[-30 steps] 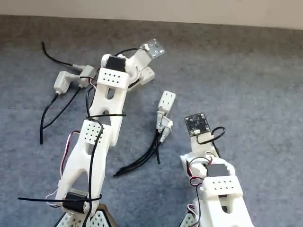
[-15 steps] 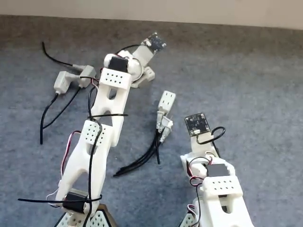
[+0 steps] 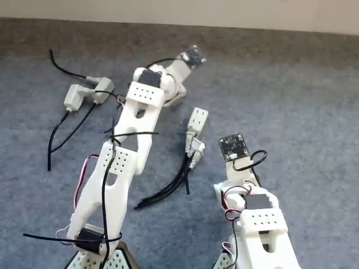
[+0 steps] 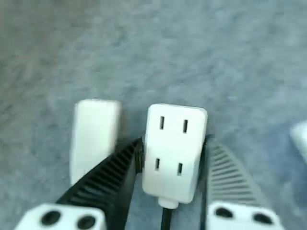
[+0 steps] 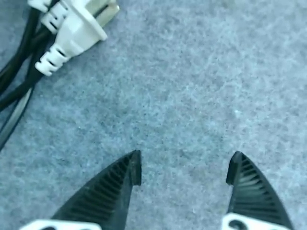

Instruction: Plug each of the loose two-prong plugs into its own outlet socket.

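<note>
The left claw [image 4: 171, 143] is closing on the white outlet block [image 4: 173, 125]. The right claw [image 5: 184, 165] hangs open, loose plugs [image 3: 194, 147] lying at centre frame.

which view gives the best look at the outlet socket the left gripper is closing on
The left wrist view: the outlet socket sits face-on between the left gripper's jaws, both slot pairs clear. In the high view that arm's wrist covers most of it. The right wrist view faces plugs and carpet.

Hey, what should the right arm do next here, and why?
Probably ease the open right pincer over to the nearest plug and close on it: the left pincer is closing on a socket, so a plug is needed.
</note>
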{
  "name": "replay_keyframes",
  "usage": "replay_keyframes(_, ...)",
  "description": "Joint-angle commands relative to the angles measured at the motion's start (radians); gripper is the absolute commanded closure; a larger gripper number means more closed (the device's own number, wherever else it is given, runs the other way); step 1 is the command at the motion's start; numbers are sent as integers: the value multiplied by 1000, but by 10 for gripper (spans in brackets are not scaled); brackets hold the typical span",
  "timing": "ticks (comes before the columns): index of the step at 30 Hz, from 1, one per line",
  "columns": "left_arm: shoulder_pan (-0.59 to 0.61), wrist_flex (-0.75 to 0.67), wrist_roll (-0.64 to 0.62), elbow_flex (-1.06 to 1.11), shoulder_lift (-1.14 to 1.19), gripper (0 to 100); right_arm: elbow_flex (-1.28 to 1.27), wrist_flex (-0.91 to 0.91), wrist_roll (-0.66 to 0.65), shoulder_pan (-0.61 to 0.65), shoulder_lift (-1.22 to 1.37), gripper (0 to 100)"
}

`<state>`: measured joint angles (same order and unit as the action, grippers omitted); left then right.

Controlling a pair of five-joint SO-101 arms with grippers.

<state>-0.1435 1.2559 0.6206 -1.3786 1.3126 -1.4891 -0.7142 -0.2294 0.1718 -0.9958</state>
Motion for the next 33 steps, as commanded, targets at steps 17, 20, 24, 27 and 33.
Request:
replay_keyframes(17,35,532,-29,326,-610,995,4,16,-9,1,-16,719)
replay_keyframes(20,5,532,35,671,-878,997,4,16,-9,1,-13,719)
replay_keyframes(24,-50,526,160,1135,-1260,997,4,16,-9,1,-12,719)
replay_keyframes(27,-74,514,255,1451,-1506,996,4,16,-9,1,-12,719)
replay_keyframes(33,-10,371,442,1979,-1873,996,4,16,-11,1,-12,719)
